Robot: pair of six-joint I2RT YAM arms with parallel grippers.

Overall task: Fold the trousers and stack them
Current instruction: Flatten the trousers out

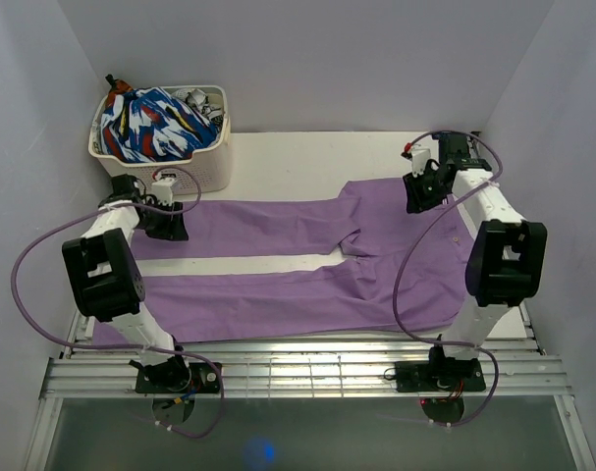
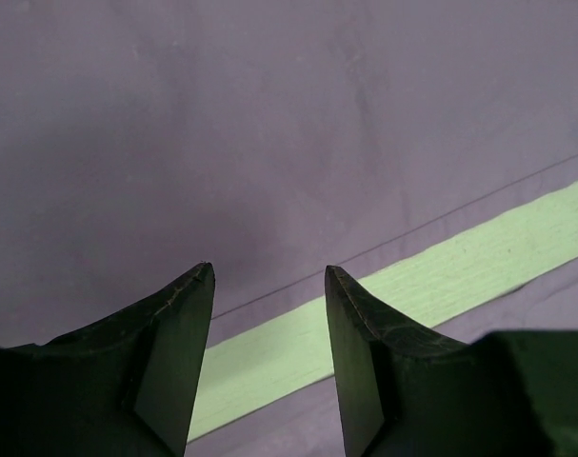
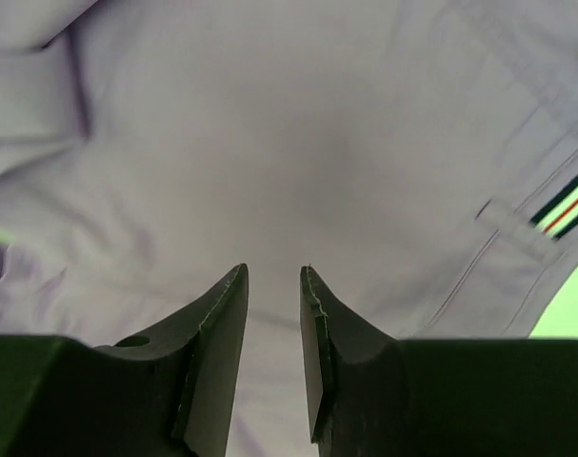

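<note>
Purple cloth covers most of the white table (image 1: 278,157). It is the trousers (image 1: 278,294), and they lie flat and open. They start just in front of the basket (image 1: 204,172) and reach far off to the right of it. The two legs point to the basket side and the waist end is on the side far from the basket. A thin bare strip of table shows between the two legs.

The left arm (image 1: 106,275) stands in front of the basket. The right arm (image 1: 504,260) stands well to the right of the basket.

The basket is white with little holes in its wall. A blue, white and red garment (image 1: 150,128) is heaped inside it.

The left gripper (image 1: 168,228) is just in front of the basket, down at the leg that lies nearest the basket. Its jaws are apart, and smooth cloth shows in the gap.

The right gripper (image 1: 422,191) is well to the right of the basket, over the waist part. Its jaws are close together with a small gap. They do not pinch the cloth.

A striped waistband (image 3: 565,205) shows in the right wrist view.
</note>
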